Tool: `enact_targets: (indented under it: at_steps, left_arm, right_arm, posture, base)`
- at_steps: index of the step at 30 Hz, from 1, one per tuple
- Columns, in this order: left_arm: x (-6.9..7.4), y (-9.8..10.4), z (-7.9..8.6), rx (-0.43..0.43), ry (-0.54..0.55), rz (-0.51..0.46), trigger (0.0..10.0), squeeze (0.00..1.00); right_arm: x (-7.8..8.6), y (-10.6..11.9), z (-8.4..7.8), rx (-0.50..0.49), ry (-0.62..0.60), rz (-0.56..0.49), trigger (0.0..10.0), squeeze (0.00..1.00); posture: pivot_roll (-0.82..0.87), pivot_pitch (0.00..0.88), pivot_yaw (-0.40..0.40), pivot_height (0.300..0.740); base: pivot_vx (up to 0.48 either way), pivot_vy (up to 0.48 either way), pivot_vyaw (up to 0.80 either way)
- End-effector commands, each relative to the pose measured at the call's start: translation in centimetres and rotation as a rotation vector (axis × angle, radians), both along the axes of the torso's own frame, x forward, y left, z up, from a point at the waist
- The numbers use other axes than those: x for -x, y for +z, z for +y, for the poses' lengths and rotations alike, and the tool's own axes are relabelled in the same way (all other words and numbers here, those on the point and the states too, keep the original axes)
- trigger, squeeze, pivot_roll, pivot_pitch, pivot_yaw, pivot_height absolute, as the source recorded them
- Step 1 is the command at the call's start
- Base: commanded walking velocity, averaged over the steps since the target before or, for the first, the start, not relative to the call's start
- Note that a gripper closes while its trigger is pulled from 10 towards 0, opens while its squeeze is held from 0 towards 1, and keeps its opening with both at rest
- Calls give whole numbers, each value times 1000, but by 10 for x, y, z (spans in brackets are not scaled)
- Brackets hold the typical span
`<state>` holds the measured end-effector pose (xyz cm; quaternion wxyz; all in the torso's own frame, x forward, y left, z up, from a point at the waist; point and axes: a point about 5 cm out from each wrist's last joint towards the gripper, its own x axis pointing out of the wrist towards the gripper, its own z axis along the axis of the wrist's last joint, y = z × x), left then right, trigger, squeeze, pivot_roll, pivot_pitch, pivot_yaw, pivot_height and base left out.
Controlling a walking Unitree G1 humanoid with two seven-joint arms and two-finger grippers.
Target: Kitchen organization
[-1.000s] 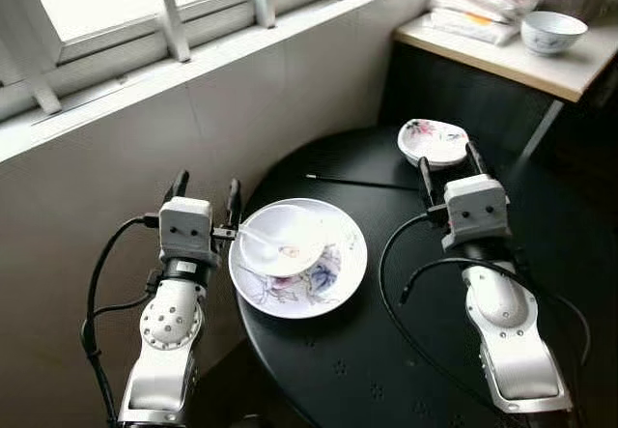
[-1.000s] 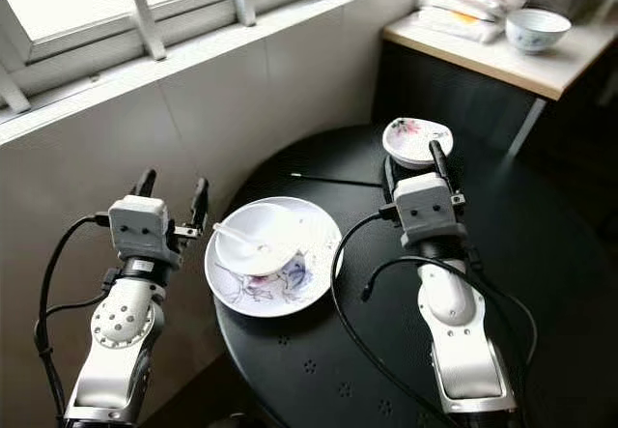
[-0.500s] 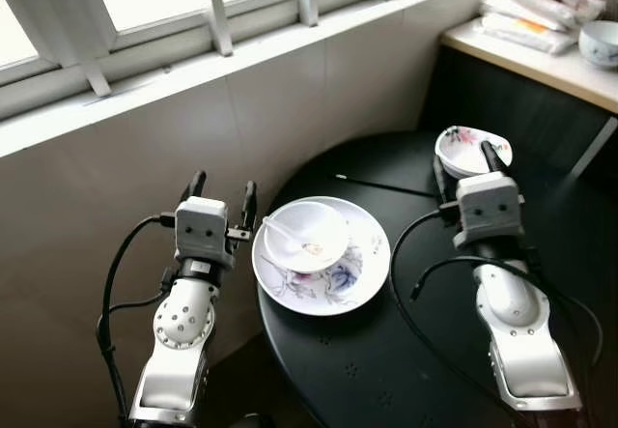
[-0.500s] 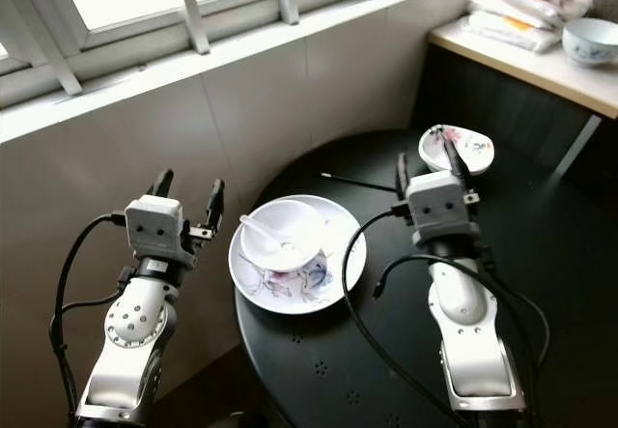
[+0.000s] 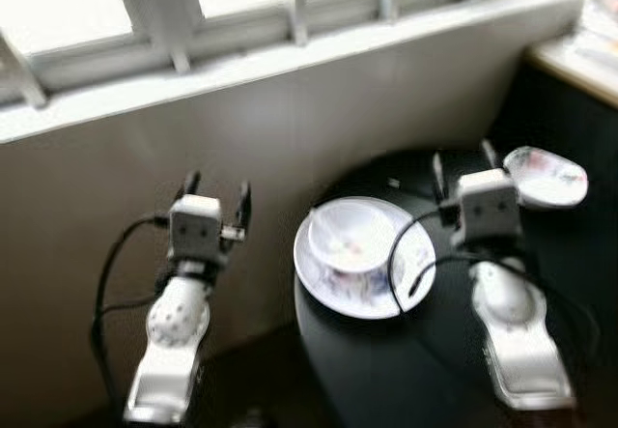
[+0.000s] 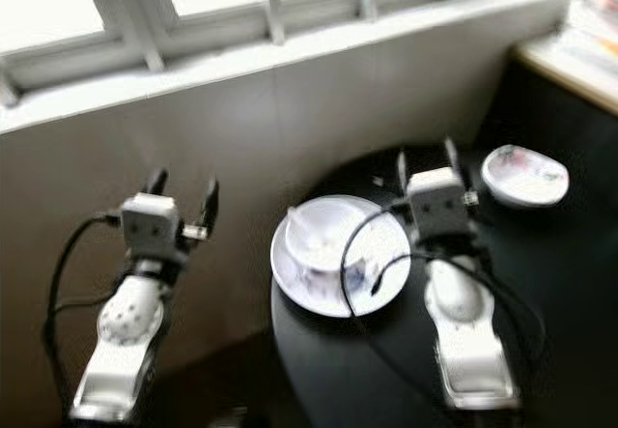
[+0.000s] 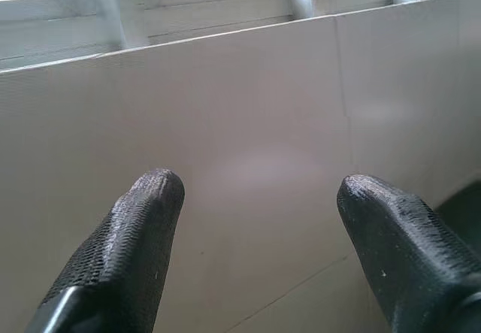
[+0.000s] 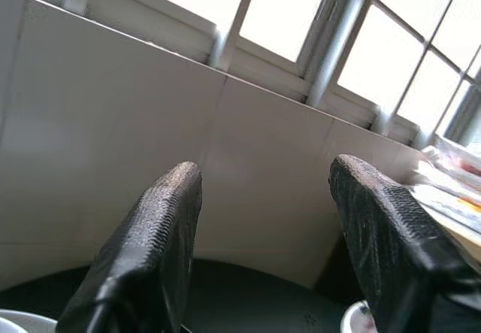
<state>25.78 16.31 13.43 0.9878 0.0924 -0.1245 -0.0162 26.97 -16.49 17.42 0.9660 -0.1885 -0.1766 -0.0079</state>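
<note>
A large flowered plate (image 5: pixel 410 271) lies near the left edge of the round black table (image 5: pixel 406 380). A white bowl (image 5: pixel 350 238) with a white spoon (image 5: pixel 326 235) in it sits on that plate. A smaller flowered dish (image 5: pixel 547 176) rests at the table's far right. My left gripper (image 5: pixel 216 194) is open, held off the table's left side in front of the tiled wall. My right gripper (image 5: pixel 462 161) is open above the table, between the plate and the small dish, with nothing between its fingers (image 8: pixel 158 235). The picture is blurred.
A tiled wall (image 5: pixel 241 119) with a white window sill (image 5: pixel 193 75) and window bars runs behind the table. A light counter corner (image 5: pixel 579 56) stands at the far right. A thin dark stick (image 5: pixel 394 183) lies on the table behind the plate.
The whole picture has slid to the right and blurred, so the camera has turned left. Both grippers remain open and have moved and turned a little; the dishes have not moved on the table.
</note>
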Motion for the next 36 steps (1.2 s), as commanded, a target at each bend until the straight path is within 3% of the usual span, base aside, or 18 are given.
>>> enact_targets:
  at_steps: [1, 10, 13, 17, 21, 25, 29, 32, 36]
  left_arm:
    - [-1, 3, -5, -7, -17, -6, 10000, 0]
    - [-2, 2, -5, -11, -16, -4, 10000, 0]
    - [-1, 2, -5, -14, -18, -4, 10000, 0]
    - [-1, 3, -4, -21, -21, -4, 10000, 0]
    - [0, 4, -3, -24, -21, -4, 10000, 0]
    - [1, 5, -1, -39, -33, 1, 10000, 0]
    - [4, 8, 3, -67, -48, 6, 10000, 0]
    - [4, 8, 3, -71, -49, 6, 10000, 0]
    - [10, 16, 16, -97, -35, 2, 10000, 0]
  right_arm:
    - [1, -2, -7, -9, -27, 11, 10000, 0]
    - [-4, -3, -14, -46, -52, 29, 10000, 0]
    - [-14, -6, -22, -91, -60, 69, 10000, 0]
    - [-41, -6, -36, -149, -23, 176, 10000, 0]
    - [-49, -10, -43, -154, -18, 229, 10000, 0]
    - [-68, -18, -60, -198, -19, 351, 10000, 0]
    - [-81, -20, -70, -247, -32, 402, 10000, 0]
    - [-83, -20, -71, -252, -37, 407, 10000, 0]
    - [-89, -22, -76, -262, -34, 429, 10000, 0]
  posture:
    - [-75, 32, -5, 740]
    - [-73, 31, 4, 740]
    - [-66, 30, 7, 740]
    - [-60, 31, 12, 740]
    - [-53, 37, 12, 740]
    - [-37, 56, 22, 740]
    - [-16, 79, 35, 740]
    - [-16, 79, 35, 740]
    - [33, 134, 51, 740]
  base:
    - [0, 0, 0]
    - [0, 0, 0]
    - [0, 0, 0]
    - [0, 0, 0]
    - [0, 0, 0]
    - [0, 0, 0]
    - [0, 0, 0]
    - [0, 0, 0]
    - [0, 0, 0]
